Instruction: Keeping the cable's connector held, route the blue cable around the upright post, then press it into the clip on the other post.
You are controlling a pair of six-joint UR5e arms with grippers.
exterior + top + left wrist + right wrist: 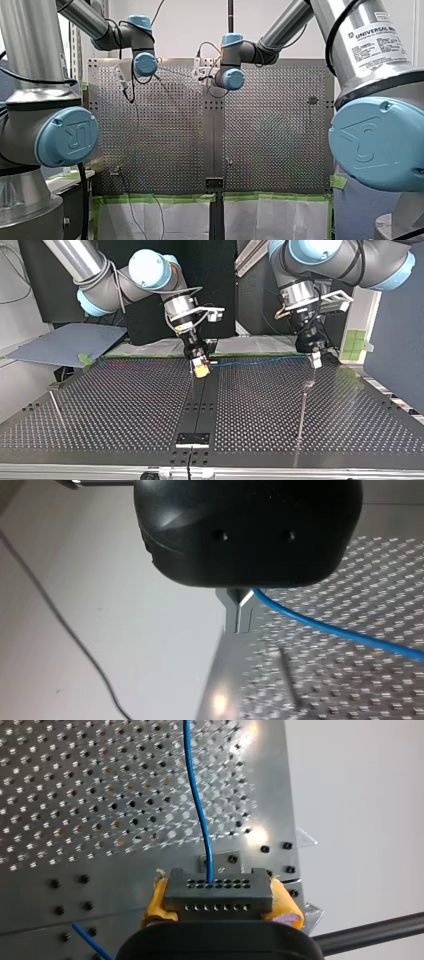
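Right end effector [218, 887]: yellow pads closed on both ends of the grey connector [219, 899], i.e. it grips the connector. The connector face, w/ two rows of small holes, points ahead. Blue cable [200, 815] leaves one upper-row hole and runs straight out over the perforated table [125, 405].

Left end effector [239, 615]: black body, metal fingers brought together to a thin slit. The cable comes out from btw them near their base and trails off to one side above the table. We read this as closed on the cable.

Top view: both end effectors sit near the table's far edge, the right one over the centre seam, the left one toward the view's right. The cable spans btw them approx level and off the surface.

Upright post [302, 410] stands just nearer the camera than the left end effector, almost directly below it. Its tip is close under the fingers; we can't tell if they touch. The cable passes behind the tip, apart from it.

Other post [56, 407] is well apart at the view's left, w/ a small block at its top. Black bracket [192, 439] sits at the near end of the centre seam.
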